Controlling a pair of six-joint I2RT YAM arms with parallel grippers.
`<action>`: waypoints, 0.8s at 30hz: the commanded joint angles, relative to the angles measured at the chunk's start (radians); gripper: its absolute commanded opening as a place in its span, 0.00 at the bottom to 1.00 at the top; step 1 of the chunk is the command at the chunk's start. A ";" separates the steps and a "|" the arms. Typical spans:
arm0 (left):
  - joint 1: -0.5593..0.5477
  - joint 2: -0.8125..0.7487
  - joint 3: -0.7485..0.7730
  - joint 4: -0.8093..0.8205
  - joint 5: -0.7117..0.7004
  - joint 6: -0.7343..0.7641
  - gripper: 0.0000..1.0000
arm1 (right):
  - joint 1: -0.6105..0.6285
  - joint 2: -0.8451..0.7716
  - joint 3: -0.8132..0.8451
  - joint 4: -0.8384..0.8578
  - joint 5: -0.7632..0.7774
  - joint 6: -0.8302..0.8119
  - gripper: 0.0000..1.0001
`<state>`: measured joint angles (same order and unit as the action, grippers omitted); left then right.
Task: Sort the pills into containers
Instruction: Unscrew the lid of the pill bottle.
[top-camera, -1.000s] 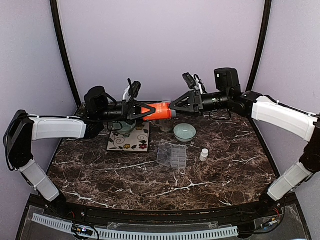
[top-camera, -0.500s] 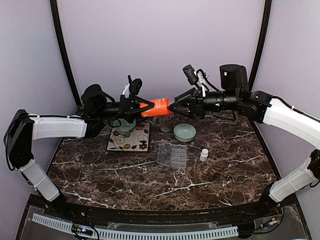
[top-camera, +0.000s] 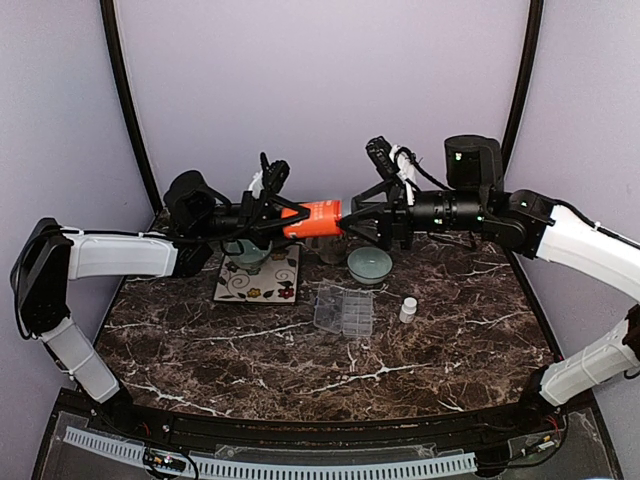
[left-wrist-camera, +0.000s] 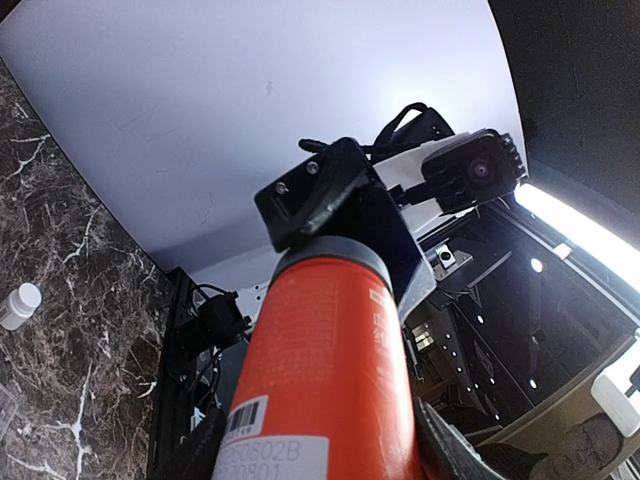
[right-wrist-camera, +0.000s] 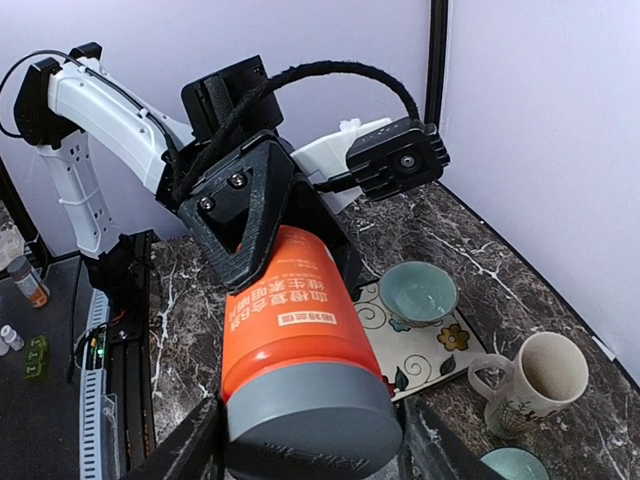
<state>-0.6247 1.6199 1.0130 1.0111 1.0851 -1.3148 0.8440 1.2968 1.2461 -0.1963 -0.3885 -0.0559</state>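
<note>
Nearest, on the dark marble worktop (top-camera: 200, 340): clear pill box (top-camera: 345, 310), lying flat, lid seemingly folded open to its left. Compartments too small to read, nothing discernible inside. Just beside it, to the right: small white bottle (top-camera: 408, 310), upright. No loose pills visible anywhere; presumably all inside the orange bottle, though unconfirmed.

Farther back: pale green bowl (top-camera: 370, 265), seemingly bare inside. Second bowl (top-camera: 247, 258), also bare, on a patterned tile (top-camera: 262, 285). Mug (right-wrist-camera: 528, 385) standing near, nothing visible in it.

Above these, held level in the air: orange bottle (top-camera: 315, 218), pinched round its body by the left claw (top-camera: 287, 218). Right claw (top-camera: 350, 218) at the other end, fingers opening on both sides of the grey cap (right-wrist-camera: 310, 430).

Likely step: unscrewing. To do it well:
- Keep the left grip firm and motionless.
- Turn the right wrist squarely about the bottle's long axis.
- Avoid pulling sideways.
- Before freeing the cap, tip the mouth upward, else risk of spilling onto the worktop instead of into the compartments.
</note>
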 joint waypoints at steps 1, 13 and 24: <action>0.003 -0.038 0.029 0.132 0.023 0.002 0.00 | -0.004 -0.011 -0.011 -0.055 0.048 0.025 0.66; 0.003 -0.057 0.010 -0.013 -0.013 0.168 0.00 | -0.004 -0.080 -0.037 -0.037 0.003 0.135 0.84; 0.003 -0.072 -0.008 -0.113 -0.078 0.356 0.00 | -0.078 -0.100 -0.101 0.108 -0.050 0.604 0.80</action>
<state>-0.6224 1.6093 1.0107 0.9104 1.0317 -1.0637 0.8070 1.1793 1.1519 -0.1848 -0.4084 0.3016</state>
